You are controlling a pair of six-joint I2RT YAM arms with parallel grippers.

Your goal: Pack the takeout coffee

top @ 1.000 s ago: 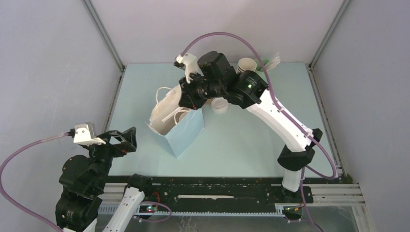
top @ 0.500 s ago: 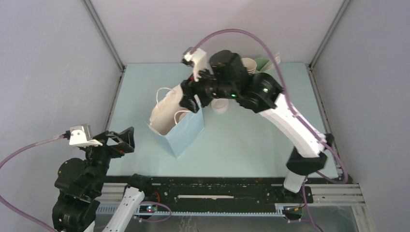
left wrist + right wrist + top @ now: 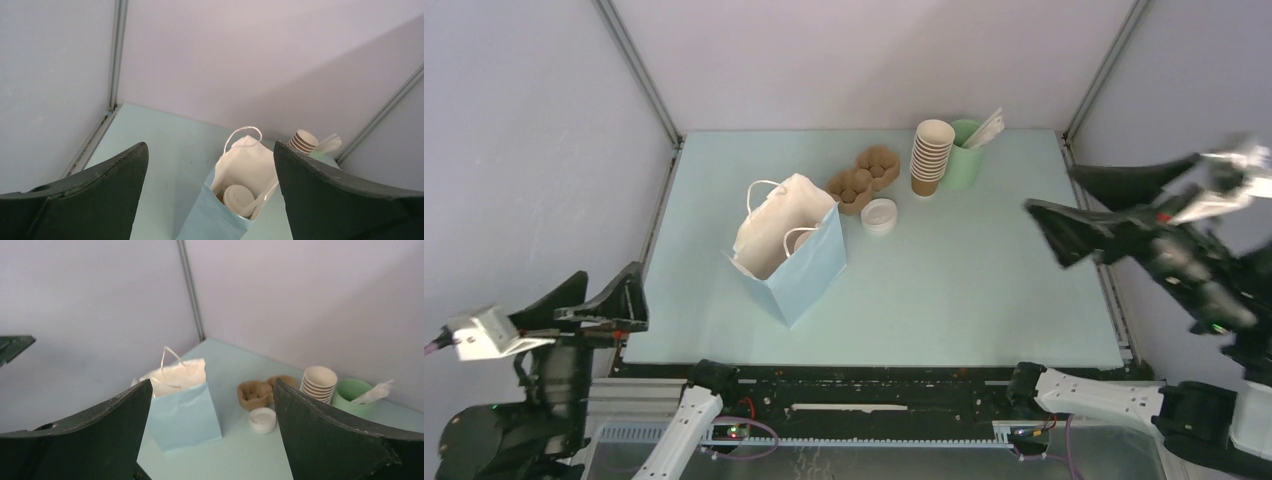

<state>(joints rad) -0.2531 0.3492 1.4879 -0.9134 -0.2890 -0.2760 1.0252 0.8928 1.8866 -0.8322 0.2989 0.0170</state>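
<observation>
Fingers of left gripper and right gripper spread wide, grasping nothing, well apart from the blue paper bag. Inside that bag, lid showing, the takeout coffee. Judged packed: hold both arms clear, no nudging the bag, no reaching in.

You're working in a robot test cell in a lab: plain lilac-grey wall panels, joined by aluminium corner posts, box in a pale mint desk, and a black mounting rail runs along its near edge. A blue paper bag and stacked brown cups sit there like props.
</observation>
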